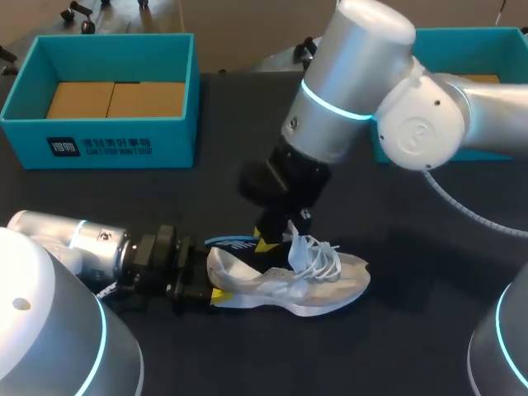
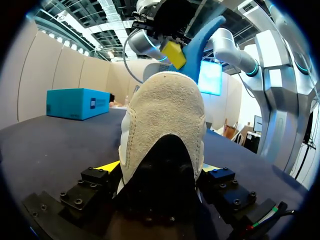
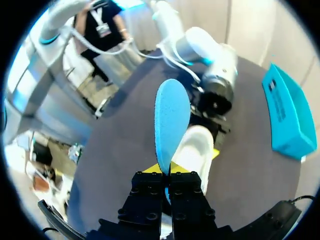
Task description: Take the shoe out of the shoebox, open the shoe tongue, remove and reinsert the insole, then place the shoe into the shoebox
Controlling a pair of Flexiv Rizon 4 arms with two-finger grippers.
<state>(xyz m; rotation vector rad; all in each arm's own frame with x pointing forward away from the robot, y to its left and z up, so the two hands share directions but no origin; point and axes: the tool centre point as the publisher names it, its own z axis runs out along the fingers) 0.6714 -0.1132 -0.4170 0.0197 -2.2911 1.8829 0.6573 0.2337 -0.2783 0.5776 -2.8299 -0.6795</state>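
A grey-white sneaker [image 1: 301, 283] stands upright on the dark table, laces loose. My left gripper [image 1: 213, 278] reaches in low from the left, its fingers wide apart and pressed against both sides of the heel. In the left wrist view the suede heel [image 2: 165, 115] fills the space between the yellow fingertips [image 2: 107, 166]. My right gripper [image 1: 276, 239] hangs over the shoe's opening, shut on the edge of a blue insole [image 1: 231, 242]. From the right wrist, the insole [image 3: 171, 117] stands up from the closed fingers, with the shoe [image 3: 195, 150] below it.
An open teal shoebox [image 1: 99, 136] with cardboard inside stands at the back left. A second teal box [image 1: 487, 37] sits at the back right, partly behind my right arm. Bare dark table lies in front of and to the right of the shoe.
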